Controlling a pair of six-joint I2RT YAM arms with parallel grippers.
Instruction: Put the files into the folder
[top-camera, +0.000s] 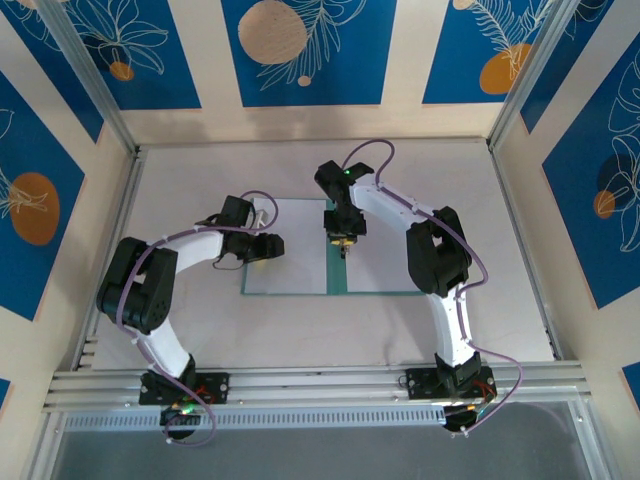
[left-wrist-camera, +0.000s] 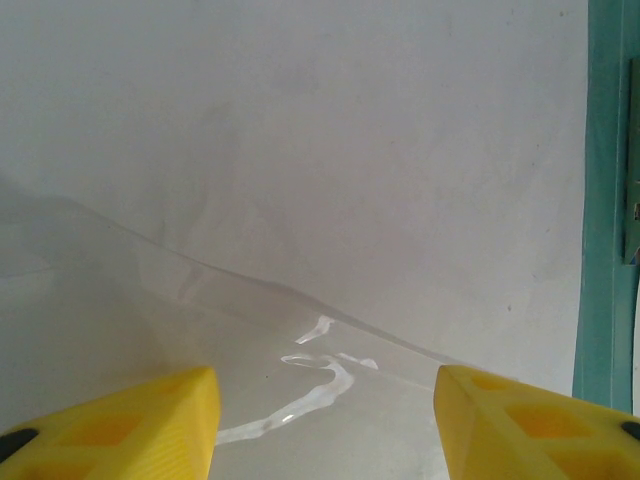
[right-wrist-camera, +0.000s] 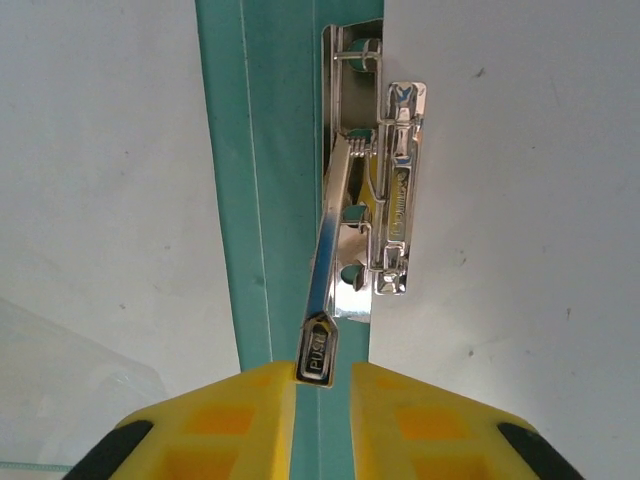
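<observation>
The teal folder (top-camera: 338, 280) lies open flat in the middle of the table, its left and right leaves white inside. My right gripper (top-camera: 343, 248) hangs over the spine. In the right wrist view its jaws (right-wrist-camera: 323, 375) stand narrowly open around the raised "PUSH" lever (right-wrist-camera: 318, 352) of the silver clip (right-wrist-camera: 395, 190). The tab touches the left finger; a sliver of gap shows at the right one. My left gripper (left-wrist-camera: 322, 388) is partly open low over the left leaf (left-wrist-camera: 300, 150), above a clear film (left-wrist-camera: 250, 400).
The clear film's corner (right-wrist-camera: 70, 380) also shows beside the teal spine (right-wrist-camera: 240, 200). Aluminium rails (top-camera: 320, 385) run along the near edge and both sides. Blue-patterned walls (top-camera: 300, 50) enclose the table. Bare tabletop (top-camera: 480, 200) lies right of the folder.
</observation>
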